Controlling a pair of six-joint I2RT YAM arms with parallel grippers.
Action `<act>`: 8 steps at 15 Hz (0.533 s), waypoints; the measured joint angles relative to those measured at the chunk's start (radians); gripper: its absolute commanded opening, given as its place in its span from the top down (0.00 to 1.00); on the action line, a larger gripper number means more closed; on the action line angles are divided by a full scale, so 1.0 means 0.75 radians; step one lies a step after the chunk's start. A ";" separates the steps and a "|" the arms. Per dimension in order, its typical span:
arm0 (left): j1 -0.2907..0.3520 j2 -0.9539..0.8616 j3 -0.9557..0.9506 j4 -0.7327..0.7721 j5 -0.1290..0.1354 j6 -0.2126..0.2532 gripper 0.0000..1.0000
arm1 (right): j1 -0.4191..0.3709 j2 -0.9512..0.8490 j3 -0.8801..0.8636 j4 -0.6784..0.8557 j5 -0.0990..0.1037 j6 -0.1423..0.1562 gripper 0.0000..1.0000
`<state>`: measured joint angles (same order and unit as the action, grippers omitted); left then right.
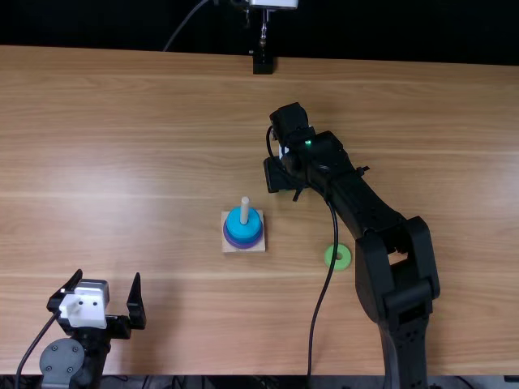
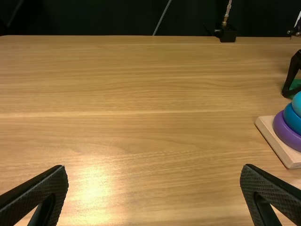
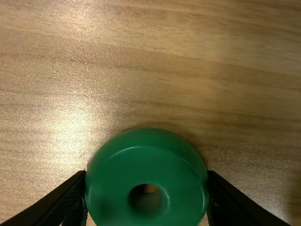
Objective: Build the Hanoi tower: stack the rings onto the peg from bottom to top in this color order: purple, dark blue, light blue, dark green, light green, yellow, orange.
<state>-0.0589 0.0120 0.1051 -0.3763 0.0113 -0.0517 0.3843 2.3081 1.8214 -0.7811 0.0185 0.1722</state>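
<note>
In the top view the base [image 1: 259,247] sits near the middle of the bench [image 1: 146,194], between the arms and likely within reach of both. The peg [image 1: 244,209] sticks up out of the light blue ring [image 1: 245,230], so there is room for more. The light green ring [image 1: 346,258] lies flat to the right of the base and a bit nearer, probably waiting its turn. The left gripper [image 1: 108,274] is at the near left, spread wide and holding nothing, which leaves the peg free for the right arm [image 1: 365,203]. That arm reaches to just beyond the base, on its right.

In the left wrist view the order looks right: purple ring [image 2: 283,132] lowest, dark blue ring [image 2: 290,118] on it, light blue on top, each smaller than the one below. A patch of the dark green ring shows just past them, by a black finger [image 2: 292,75].

In the right wrist view the right gripper [image 3: 146,175] is closed only as far as the dark green ring [image 3: 146,162] lets it, a finger on each side. Held by its rim, the ring has its hole free for the peg, which I judge comes next. It is glossy deep green, thick and round-edged, with a small hole showing wood beyond. I can't tell whether it touches the bench.
</note>
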 measured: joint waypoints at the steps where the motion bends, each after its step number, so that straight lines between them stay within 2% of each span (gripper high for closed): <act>1: 0.000 0.000 0.000 0.001 0.000 0.000 0.00 | 0.000 -0.001 0.000 0.000 -0.001 -0.002 1.00; 4: 0.000 -0.001 0.000 0.001 0.001 0.000 0.00 | 0.000 -0.001 0.025 -0.060 -0.001 -0.032 1.00; 8: 0.000 -0.001 0.000 0.000 0.000 0.000 0.00 | 0.004 -0.066 0.124 -0.403 -0.006 -0.063 1.00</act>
<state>-0.0589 0.0116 0.1051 -0.3763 0.0113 -0.0517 0.3870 2.2589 1.9144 -1.0832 0.0143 0.1249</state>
